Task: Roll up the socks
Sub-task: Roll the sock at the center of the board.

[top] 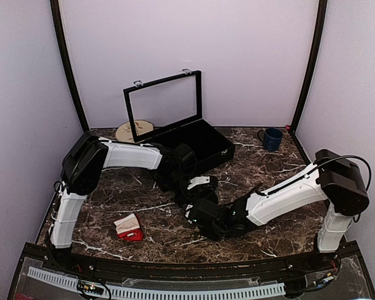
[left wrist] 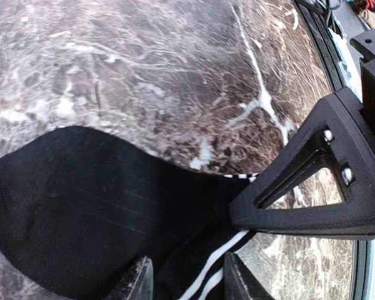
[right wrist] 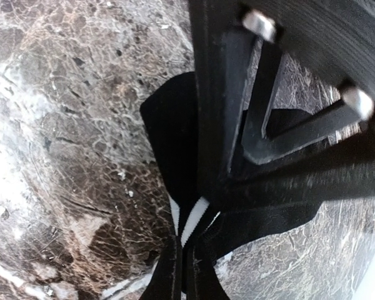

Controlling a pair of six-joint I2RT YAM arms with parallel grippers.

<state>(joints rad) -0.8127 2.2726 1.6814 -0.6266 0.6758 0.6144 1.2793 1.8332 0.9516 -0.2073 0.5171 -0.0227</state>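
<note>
Centrally, toward the front of the bench [top: 112, 200], a black sock [left wrist: 81, 206] with white stripes was spread on the marble, not yet rolled, at the spot where both arms met. Its striped end was clamped between the right fingers [right wrist: 169, 275], which were closed tight upon it. The left fingers [left wrist: 136, 282] were set apart with that same striped end lying between them; no pinch on the cloth could be made out. Well apart to the left, a red and cream sock bundle [top: 129, 227] was seen. At the back were a black case [top: 200, 142] with its lid raised and a blue mug [top: 272, 139].

It was judged that the sock could be dragged or bunched if the right arm were moved while only one end was gripped, and that the crowded fingers could be knocked together. The stripes and the grip were shown by the wrist views alone. From above, the sock was lost among the dark fingers, while the bundle and case were shown only there.
</note>
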